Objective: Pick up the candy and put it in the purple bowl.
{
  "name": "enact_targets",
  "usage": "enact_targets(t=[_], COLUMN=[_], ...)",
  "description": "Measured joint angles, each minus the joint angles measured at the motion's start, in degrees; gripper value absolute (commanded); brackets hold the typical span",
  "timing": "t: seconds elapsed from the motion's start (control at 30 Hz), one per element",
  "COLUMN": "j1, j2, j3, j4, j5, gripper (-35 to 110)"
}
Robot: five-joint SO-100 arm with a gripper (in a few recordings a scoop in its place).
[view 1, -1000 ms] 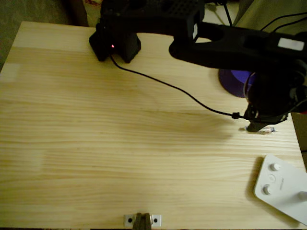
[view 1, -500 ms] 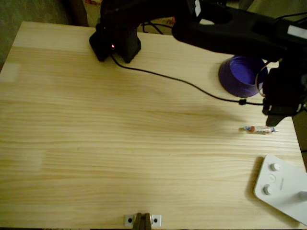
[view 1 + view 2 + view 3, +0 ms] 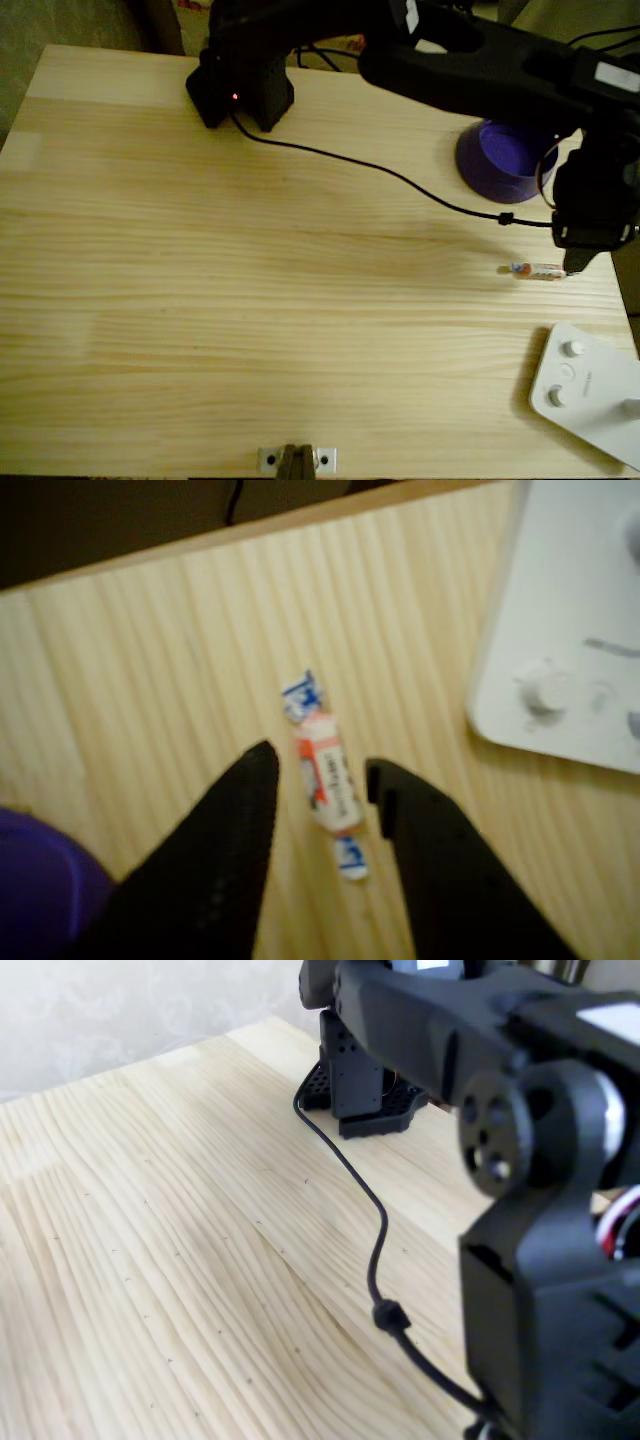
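Since half a second ago the arm's head has dropped a little toward six o'clock in the overhead view, so its tip now sits just beside the right-hand end of the candy (image 3: pixel 537 270), which has not shifted on the bench (image 3: pixel 250 300).

Nearest the wrist camera, the two black fingers (image 3: pixel 230 830) stand released, spread apart, with the candy (image 3: pixel 325 780) lying between them and touching neither that can be made out. The sweet points roughly from eleven o'clock to five o'clock in that view, its blue-marked twisted ends sticking out past the red-orange and white middle. At seven o'clock a slice of the purple bowl (image 3: pixel 40 890) shows at the frame's corner; at two o'clock lies the white device (image 3: pixel 570 630) with its round knobs, blurred.

From overhead, the candy lies flat near the bench's right edge, with the white device (image 3: pixel 585 390) at five o'clock from it and the purple bowl (image 3: pixel 500 160) at twelve o'clock, partly under the arm. A black cable (image 3: pixel 370 175) runs across the wood from the arm's base (image 3: pixel 240 90) at the far edge.

In the fixed view the same cable (image 3: pixel 375 1250) snakes over the bench (image 3: pixel 150 1260) to the arm's base (image 3: pixel 365 1090).
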Motion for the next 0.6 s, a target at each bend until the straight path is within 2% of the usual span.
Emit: enact_targets(t=[0.6], j1=[1.1], j2=[-0.1], j3=[1.8], j4=[-2.1], j5=[1.5], gripper=[18])
